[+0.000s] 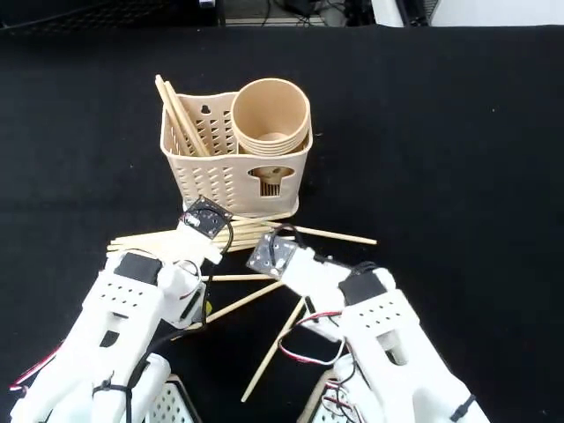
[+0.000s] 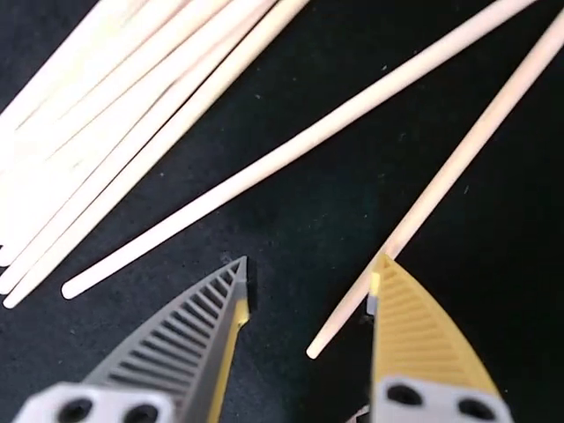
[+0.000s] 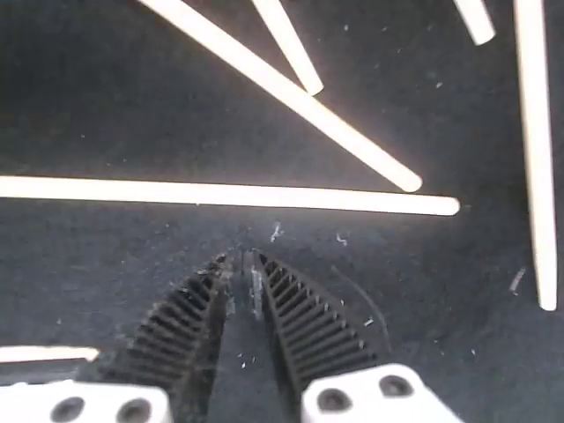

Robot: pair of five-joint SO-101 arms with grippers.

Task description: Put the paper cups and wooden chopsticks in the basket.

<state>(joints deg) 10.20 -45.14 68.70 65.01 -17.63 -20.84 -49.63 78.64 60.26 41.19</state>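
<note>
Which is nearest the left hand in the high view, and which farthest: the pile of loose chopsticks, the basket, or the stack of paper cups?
1. Pile of loose chopsticks, right at the left hand.
2. Basket, just beyond the pile.
3. Stack of paper cups, in the basket's right side.

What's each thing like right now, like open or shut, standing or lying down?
basket, upright, partly filled
paper cups, stacked, upright in the basket
chopsticks in the basket, leaning on end
loose chopsticks, lying flat, scattered
left jaws, open, empty
right jaws, shut, empty
</note>
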